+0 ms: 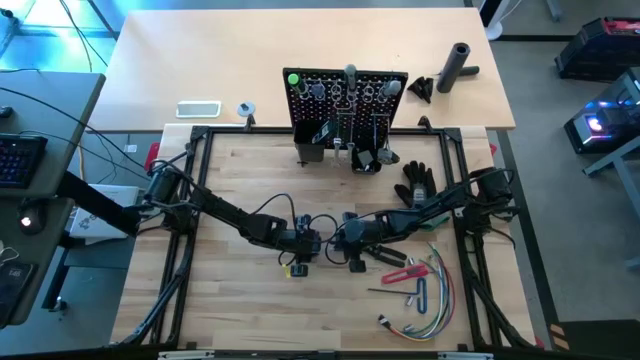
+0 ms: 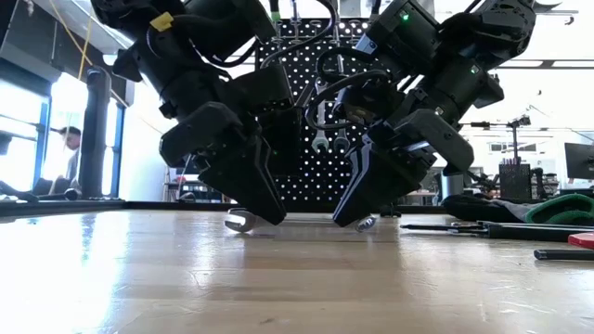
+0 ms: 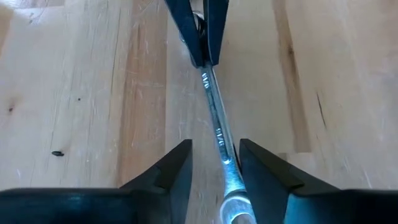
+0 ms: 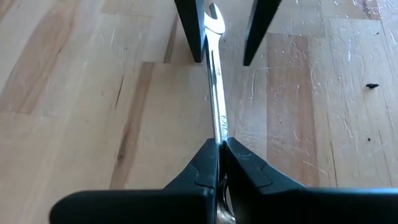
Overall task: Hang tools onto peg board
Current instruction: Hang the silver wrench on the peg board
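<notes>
From overhead I could barely pick out the wrench (image 1: 328, 245); both grippers sat over it mid-table and covered nearly all of it. The level view was no better: only two bright ends poked out under the dark fingers, one beneath the left gripper (image 2: 243, 219) and one beneath the right gripper (image 2: 364, 223). My left wrist camera gave the clearest look. The wrench (image 3: 217, 134) lay flat on the wooden table (image 3: 74, 93), its long axis running straight from one gripper to the other, roughly left to right across the table. Its open-jaw end sat between my left gripper's (image 3: 216, 163) spread fingers, one finger touching the shank, the other standing clear, so I read that gripper as released, not clamped. The far end disappeared into the right gripper's pinched tips. In the right wrist view the right gripper (image 4: 221, 149) was clenched on the shank of the wrench (image 4: 216, 93), and the open-jaw end pointed away toward the left fingers (image 4: 189, 31). The size stamps on the shank read 9/16. The peg board (image 1: 345, 105) stood well behind, at the table's back edge, several tools (image 1: 350, 130) already hanging on it.
</notes>
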Robot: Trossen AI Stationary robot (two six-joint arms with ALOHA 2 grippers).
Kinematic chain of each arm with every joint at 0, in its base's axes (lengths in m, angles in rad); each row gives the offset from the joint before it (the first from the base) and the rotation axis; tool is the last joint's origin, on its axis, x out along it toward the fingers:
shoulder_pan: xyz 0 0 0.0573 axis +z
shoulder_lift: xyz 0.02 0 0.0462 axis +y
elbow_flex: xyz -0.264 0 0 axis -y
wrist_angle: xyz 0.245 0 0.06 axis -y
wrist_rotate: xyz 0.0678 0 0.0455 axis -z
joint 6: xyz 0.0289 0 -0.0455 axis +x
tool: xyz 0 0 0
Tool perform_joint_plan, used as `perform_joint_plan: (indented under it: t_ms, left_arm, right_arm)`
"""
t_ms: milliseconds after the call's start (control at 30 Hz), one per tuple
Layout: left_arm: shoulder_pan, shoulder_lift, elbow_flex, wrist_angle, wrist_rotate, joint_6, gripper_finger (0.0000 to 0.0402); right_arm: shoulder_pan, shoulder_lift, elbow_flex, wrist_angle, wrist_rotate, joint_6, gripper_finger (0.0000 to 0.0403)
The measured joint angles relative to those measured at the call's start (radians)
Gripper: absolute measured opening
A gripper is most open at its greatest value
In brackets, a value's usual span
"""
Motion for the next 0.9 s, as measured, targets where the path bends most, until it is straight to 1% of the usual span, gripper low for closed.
perform_joint_plan:
  t_ms: [100,300,333,567,900]
  left_arm:
    - [0.000,0.000,0.000,-0.003,0.007,0.013,0.0096]
    - [-0.002,-0.002,0.000,-0.015,0.005,0.056,0.0016]
    - [-0.001,-0.002,0.000,-0.017,0.005,0.061,0.0010]
    - [-0.002,-0.002,-0.001,-0.024,-0.015,0.088,0.0003]
    - [0.003,0.002,-0.002,0.003,-0.041,0.126,0.0001]
  right_arm:
    - [0.000,0.000,0.000,0.002,0.000,0.000,0.0010]
    - [0.000,0.000,0.000,0.006,0.000,0.008,0.0010]
    - [0.000,0.000,0.000,0.006,0.000,0.009,0.0010]
    - [0.000,-0.004,-0.001,0.009,-0.001,0.022,0.0010]
    - [0.000,-0.086,-0.008,-0.052,0.007,0.014,0.0009]
